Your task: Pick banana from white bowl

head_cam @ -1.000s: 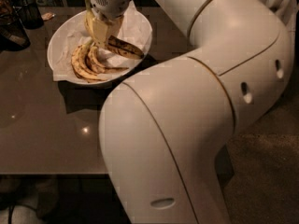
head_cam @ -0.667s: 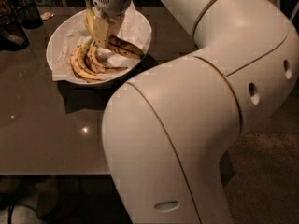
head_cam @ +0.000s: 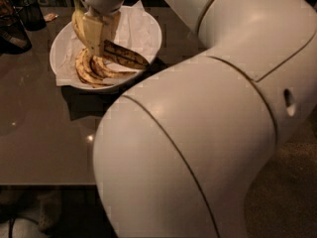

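The white bowl (head_cam: pixel 151 33) stands at the back left of the dark table, lined with crumpled white paper. My gripper (head_cam: pixel 99 44) reaches down into it from above and is shut on the banana (head_cam: pixel 124 57), a pale yellow cluster with black streaks. The cluster's long stem (head_cam: pixel 76 6) points up beside the gripper's left side. Browner curved bananas (head_cam: pixel 88 69) lie in the bowl's front left, below the fingers. My own white arm fills the right and lower part of the view and hides the table there.
Dark wire-mesh cups (head_cam: pixel 29 11) and other dark items stand at the table's far left corner. Bare brown tabletop (head_cam: pixel 44 133) stretches in front of the bowl. The table's near edge runs along the lower left.
The gripper has shifted a little to the left over the bowl, and the streaked banana has moved with it. The arm's big links have swung further into view.
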